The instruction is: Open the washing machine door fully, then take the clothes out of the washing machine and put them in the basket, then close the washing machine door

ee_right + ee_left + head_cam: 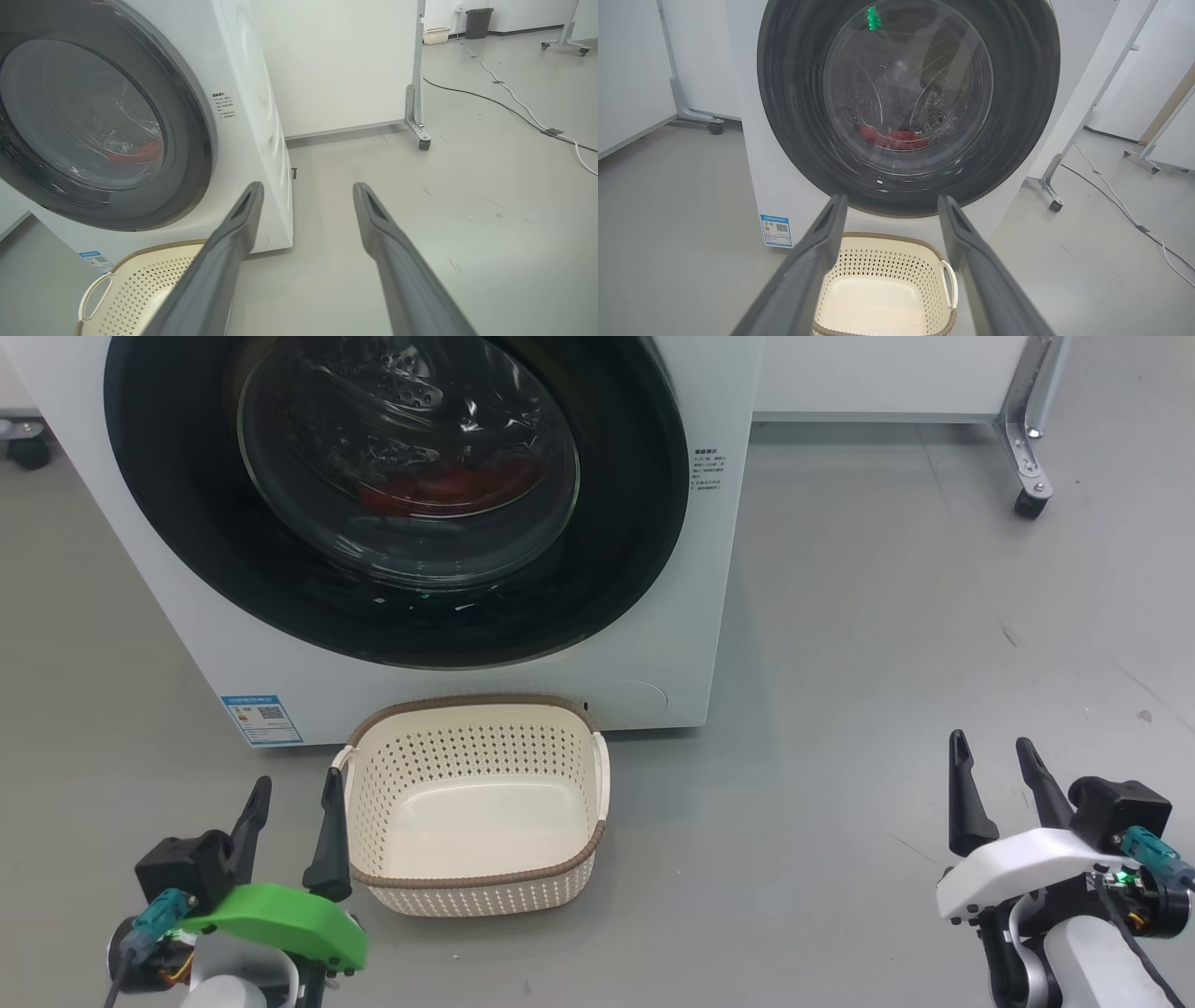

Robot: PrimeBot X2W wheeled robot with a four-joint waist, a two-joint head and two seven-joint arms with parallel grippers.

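Floor: smooth grey floor [840,663], lightly scuffed. A white panel on a metal castor frame [1027,429] stands behind and to the right. Cables [514,105] trail across the far floor.

Big white front-loading washing machine [714,597] stands on the floor, blue label [262,719] at its lower corner. Its large round door with glossy black rim [635,523] sits shut, flush to the front. Bright red clothes [439,490] show through the glass, apparently low in the drum, though reflections blur them.

Cream perforated plastic basket with brown woven-look rim [467,702] stands empty on the floor just in front of the machine, below the door.

Left end effector [299,779]: fingers spread wide, holding nothing, just beside the basket's left edge; contact unclear. Right end effector [990,739]: fingers spread wide, holding nothing, well apart to the right above bare floor. Open floor runs from the machine's right side to the castor frame.
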